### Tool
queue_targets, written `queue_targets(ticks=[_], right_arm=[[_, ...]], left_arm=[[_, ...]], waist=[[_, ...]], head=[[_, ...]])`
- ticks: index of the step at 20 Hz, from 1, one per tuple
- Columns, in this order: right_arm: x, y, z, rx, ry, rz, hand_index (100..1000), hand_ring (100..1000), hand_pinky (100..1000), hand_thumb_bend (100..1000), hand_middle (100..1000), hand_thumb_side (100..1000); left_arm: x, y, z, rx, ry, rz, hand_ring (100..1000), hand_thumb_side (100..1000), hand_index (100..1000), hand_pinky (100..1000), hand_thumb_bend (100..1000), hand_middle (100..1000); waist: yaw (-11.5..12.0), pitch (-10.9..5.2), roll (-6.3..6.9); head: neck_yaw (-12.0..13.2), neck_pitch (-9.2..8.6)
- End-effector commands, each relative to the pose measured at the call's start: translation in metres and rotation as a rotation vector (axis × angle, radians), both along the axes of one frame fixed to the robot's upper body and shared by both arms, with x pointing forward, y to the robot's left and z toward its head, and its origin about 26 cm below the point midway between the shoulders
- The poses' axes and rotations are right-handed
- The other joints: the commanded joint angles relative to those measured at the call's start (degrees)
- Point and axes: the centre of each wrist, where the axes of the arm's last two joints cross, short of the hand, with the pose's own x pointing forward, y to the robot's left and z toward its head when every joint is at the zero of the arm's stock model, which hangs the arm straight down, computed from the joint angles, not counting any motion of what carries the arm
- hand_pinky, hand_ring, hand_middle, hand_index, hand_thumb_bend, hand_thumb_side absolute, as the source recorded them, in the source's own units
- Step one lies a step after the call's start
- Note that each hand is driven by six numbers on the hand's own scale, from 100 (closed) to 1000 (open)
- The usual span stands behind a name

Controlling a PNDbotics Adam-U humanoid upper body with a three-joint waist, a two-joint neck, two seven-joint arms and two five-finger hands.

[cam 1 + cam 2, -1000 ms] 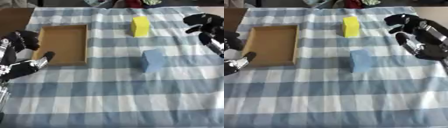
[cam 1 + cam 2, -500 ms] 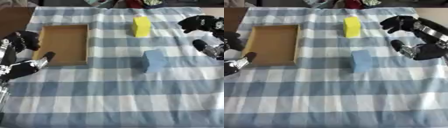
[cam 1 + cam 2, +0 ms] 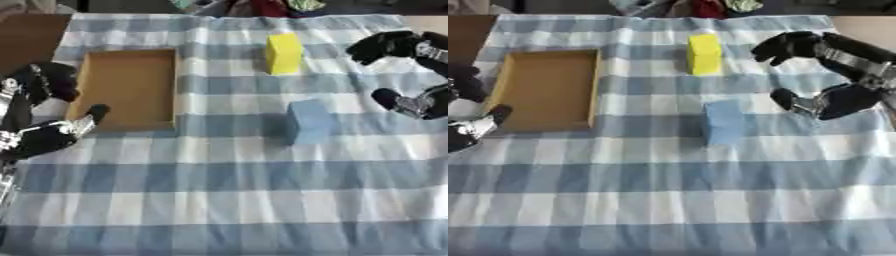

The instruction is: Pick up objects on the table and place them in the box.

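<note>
Tablecloth of blue-and-white checked fabric [image 3: 667, 200] covers the table. Nearest, the left hand [image 3: 48, 135] hovers with spread fingers beside the shallow brown cardboard box [image 3: 131, 87]. The pale blue block [image 3: 724, 121] stands mid-table. Right hand [image 3: 829, 97] hovers beyond it, fingers apart, empty. Farthest stands the yellow rectangular block [image 3: 704, 54].

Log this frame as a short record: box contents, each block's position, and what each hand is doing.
box: open, nothing inside
yellow block: upright on checked cloth, far side, right of box
blue block: mid-table, nearer than yellow block
right hand: open, holding nothing, right of both blocks
left hand: open, idle, at the box's left edge
</note>
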Motion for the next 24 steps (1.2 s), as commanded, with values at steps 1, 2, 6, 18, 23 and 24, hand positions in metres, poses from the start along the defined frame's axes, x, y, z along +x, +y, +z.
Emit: queue_targets(ticks=[1,2,6,18,23,24], right_arm=[[0.005,-0.003,0.011,-0.071,-0.034,-0.003,876,900,793,332,853,577],[0.006,-0.001,0.011,-0.087,-0.038,0.003,879,901,796,387,854,584],[0.015,0.005,0.010,-0.141,-0.044,0.018,882,901,800,513,855,584],[0.044,0.012,-0.007,-0.211,-0.054,0.001,881,894,800,574,850,588],[0.054,0.020,-0.016,-0.229,-0.048,0.007,881,892,800,570,849,602],[0.055,0.021,-0.018,-0.233,-0.046,0.007,881,892,800,565,848,604]], left_arm=[[0.000,0.001,0.008,0.025,-0.021,-0.007,559,100,689,594,589,529],[0.000,0.001,0.008,0.025,-0.021,-0.008,559,100,689,594,590,529],[0.000,0.001,0.007,0.027,-0.017,-0.009,559,100,689,594,590,529],[0.000,0.001,0.006,0.027,-0.010,-0.011,559,100,689,594,591,529],[-0.001,0.001,0.005,0.026,-0.008,-0.013,559,100,690,594,591,529],[-0.001,0.001,0.005,0.025,-0.008,-0.014,559,100,690,594,591,529]], waist=[[0.14,-1.16,0.02],[0.17,-1.18,0.03],[0.28,-1.27,0.02],[0.26,-1.44,0.20],[0.28,-1.57,0.32],[0.29,-1.59,0.33]], head=[[-0.13,-0.15],[-0.18,-0.16],[-0.33,-0.02],[-0.64,0.51],[-0.76,0.61],[-0.76,0.60]])
